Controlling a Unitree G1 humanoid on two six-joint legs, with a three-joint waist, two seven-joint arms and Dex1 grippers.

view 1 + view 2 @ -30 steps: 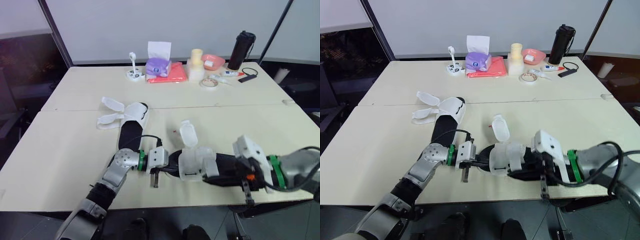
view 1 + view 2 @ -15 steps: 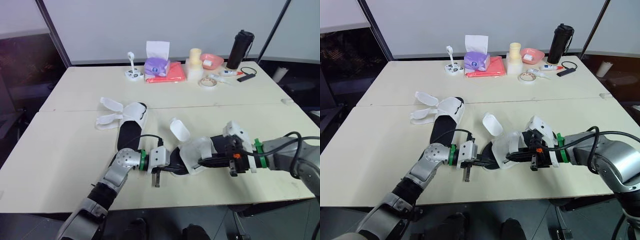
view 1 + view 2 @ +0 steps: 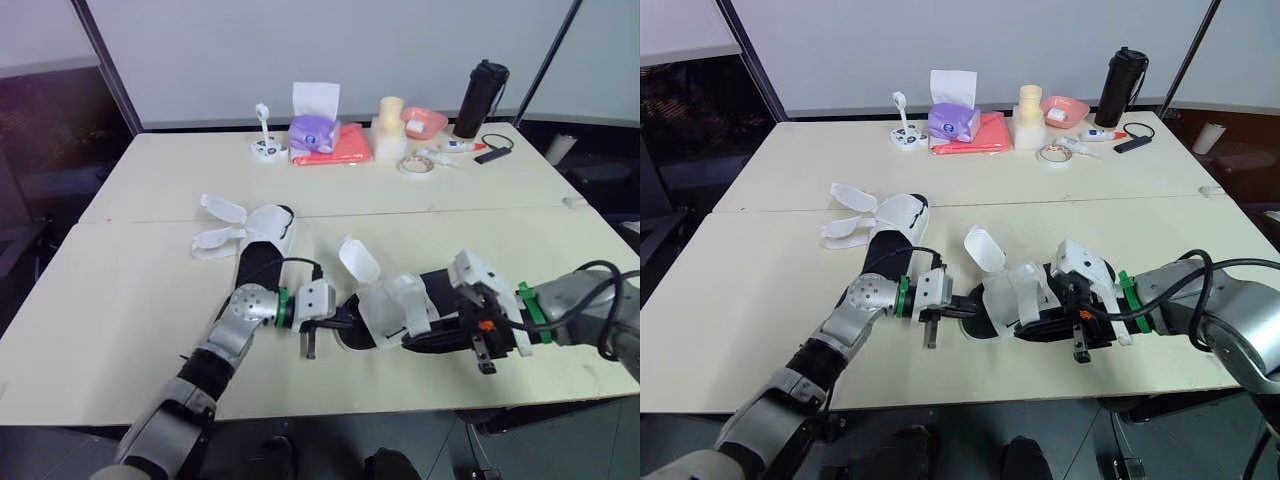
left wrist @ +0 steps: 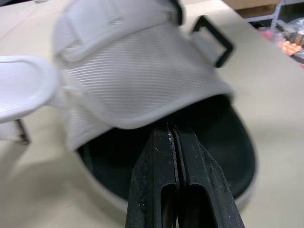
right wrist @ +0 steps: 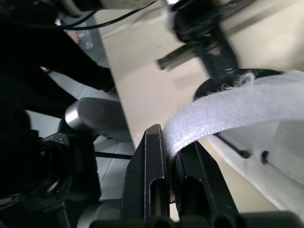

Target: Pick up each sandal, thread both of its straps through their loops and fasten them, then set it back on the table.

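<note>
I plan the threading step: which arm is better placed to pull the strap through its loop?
Right: the right gripper is shut on the strap; the left gripper, shut, rests inside the sandal.

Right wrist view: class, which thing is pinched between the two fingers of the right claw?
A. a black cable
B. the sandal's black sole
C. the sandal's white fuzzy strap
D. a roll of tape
C: the white fuzzy strap runs down into the right claw, which is shut on its end.
</note>
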